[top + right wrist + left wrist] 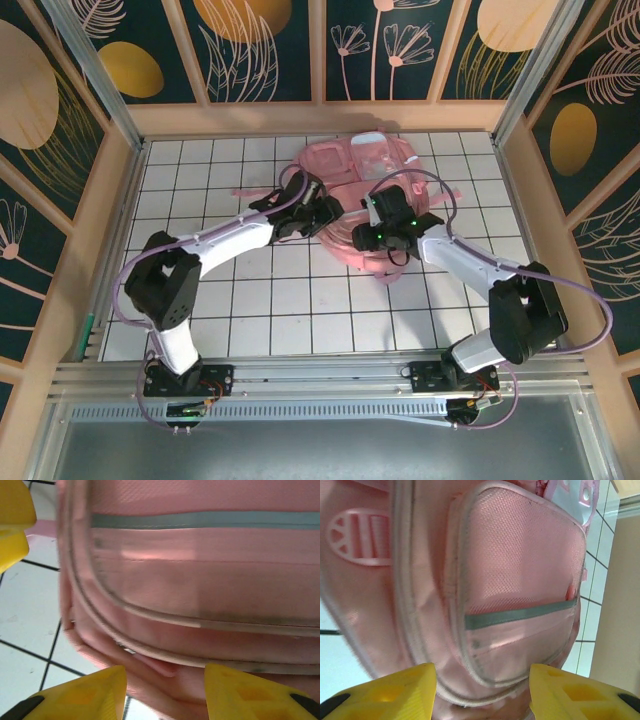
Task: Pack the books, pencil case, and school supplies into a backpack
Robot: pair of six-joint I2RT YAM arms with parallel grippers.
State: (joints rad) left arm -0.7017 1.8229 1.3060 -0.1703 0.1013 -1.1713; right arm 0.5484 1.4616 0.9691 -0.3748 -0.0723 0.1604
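Backpack (352, 165) lies flat on the white-tiled surface (220, 300), toward the far middle, between our two arms. We have the left gripper (481, 680) at its left side and the right gripper (165, 675) at its near right edge. Each has its yellow fingers (390, 692) spread, with a rim of pink fabric between them, not pinched. We judge that flanking the bag this way lets us steady or lift it from both sides.

Nothing readable here tbh. No words, brand names or numbers on the backpack (520, 570); its pink rubber patch (362, 535) only has a half-circle spoke pattern, no letters. The wall panels (250, 40) just carry leaf and flower drawings.
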